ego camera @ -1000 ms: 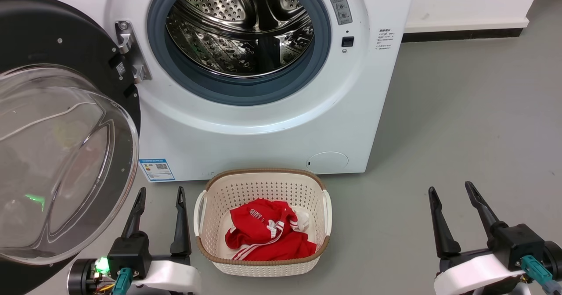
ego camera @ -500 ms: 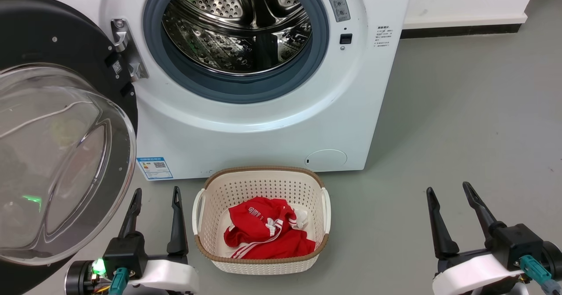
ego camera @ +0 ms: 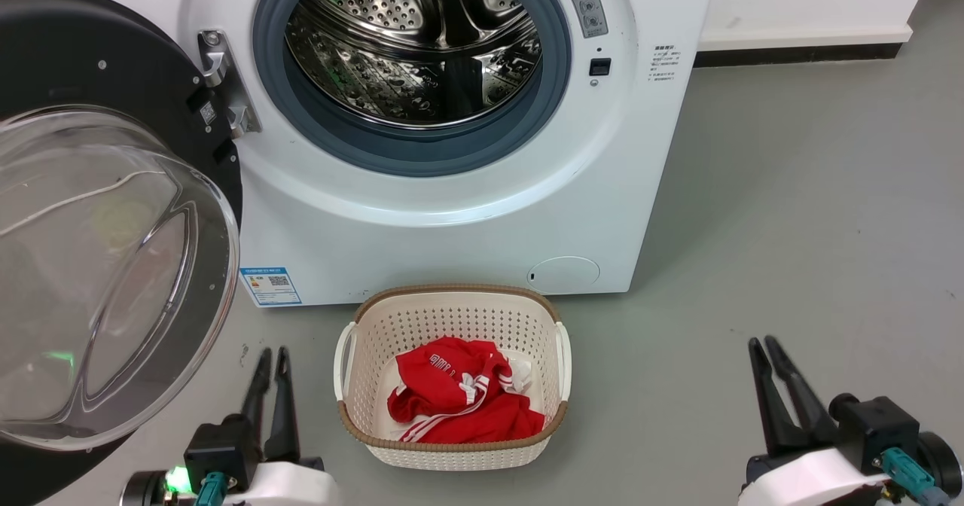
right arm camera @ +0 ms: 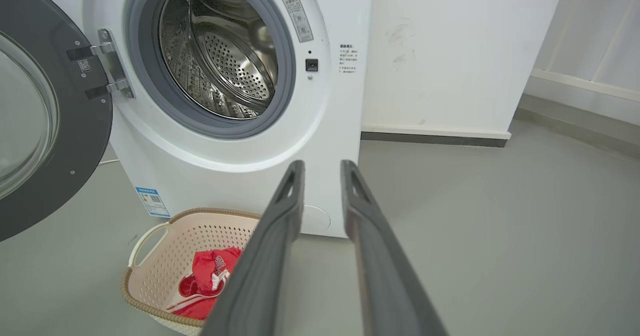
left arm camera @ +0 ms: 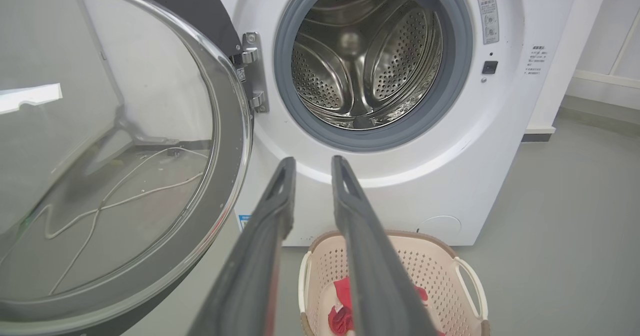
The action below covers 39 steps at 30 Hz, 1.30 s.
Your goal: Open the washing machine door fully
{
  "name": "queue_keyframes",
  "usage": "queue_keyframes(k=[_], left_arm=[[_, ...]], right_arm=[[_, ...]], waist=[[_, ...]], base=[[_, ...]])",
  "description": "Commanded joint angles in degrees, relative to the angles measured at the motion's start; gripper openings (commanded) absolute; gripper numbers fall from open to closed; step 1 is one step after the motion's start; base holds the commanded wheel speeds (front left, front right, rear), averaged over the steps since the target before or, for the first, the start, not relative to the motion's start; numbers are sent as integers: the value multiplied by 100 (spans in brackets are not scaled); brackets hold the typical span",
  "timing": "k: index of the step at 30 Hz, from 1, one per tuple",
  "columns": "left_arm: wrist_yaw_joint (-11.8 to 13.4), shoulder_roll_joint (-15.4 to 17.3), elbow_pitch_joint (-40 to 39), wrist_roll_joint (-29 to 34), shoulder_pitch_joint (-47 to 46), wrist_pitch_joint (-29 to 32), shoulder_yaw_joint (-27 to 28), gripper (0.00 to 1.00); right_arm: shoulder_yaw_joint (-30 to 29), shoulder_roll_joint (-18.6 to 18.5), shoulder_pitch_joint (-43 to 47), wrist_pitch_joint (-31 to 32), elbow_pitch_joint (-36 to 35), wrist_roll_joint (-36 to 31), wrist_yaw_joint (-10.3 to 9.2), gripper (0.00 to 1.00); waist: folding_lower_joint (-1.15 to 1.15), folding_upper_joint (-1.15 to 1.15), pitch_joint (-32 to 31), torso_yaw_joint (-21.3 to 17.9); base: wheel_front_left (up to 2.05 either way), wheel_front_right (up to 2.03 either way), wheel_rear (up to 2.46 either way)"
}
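Note:
The washing machine [ego camera: 452, 227] stands ahead, white, its steel drum [ego camera: 414, 39] exposed. The washing machine door [ego camera: 90, 47] hangs swung out to the left on its metal hinge [ego camera: 222, 84], and its clear glass bowl [ego camera: 98, 265] bulges toward me. Low at the left, my left gripper [ego camera: 273, 354] sits just right of the door's lower edge, apart from it, its fingers partly open and closing on nothing. My right gripper [ego camera: 761, 342] is low at the right over bare floor, also partly open, still closing, and empty. The left wrist view shows the door [left arm camera: 235, 141] left of the left gripper [left arm camera: 311, 162].
A cream perforated basket [ego camera: 452, 293] holding a red garment [ego camera: 459, 397] stands on the grey floor in front of the machine, between my grippers. A white wall with a dark skirting [ego camera: 791, 54] runs behind on the right. Open floor lies to the right.
Both grippers have gone from wide open to partly open, still closing, and have drawn back lower in the head view. The door has stayed where it was.

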Motion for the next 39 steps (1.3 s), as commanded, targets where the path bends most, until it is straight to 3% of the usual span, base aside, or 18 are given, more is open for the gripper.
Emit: queue_keyframes(k=[1, 19, 39], left_arm=[[-13, -2, 43, -88, -28, 40, 31, 0], [-269, -12, 202, -2166, -210, 537, 197, 0], [-502, -21, 348, -4012, -381, 977, 343, 0]], right_arm=[[13, 0, 14, -3, -1, 93, 0, 0], [-10, -120, -230, 254, 270, 2338, -1, 0], [-77, -181, -438, 515, 508, 4272, -1, 0]], waist=[[0, 0, 0, 1], [0, 0, -4, 26], [0, 0, -8, 54]], base=[[0, 0, 0], [0, 0, 0], [0, 0, 0]])
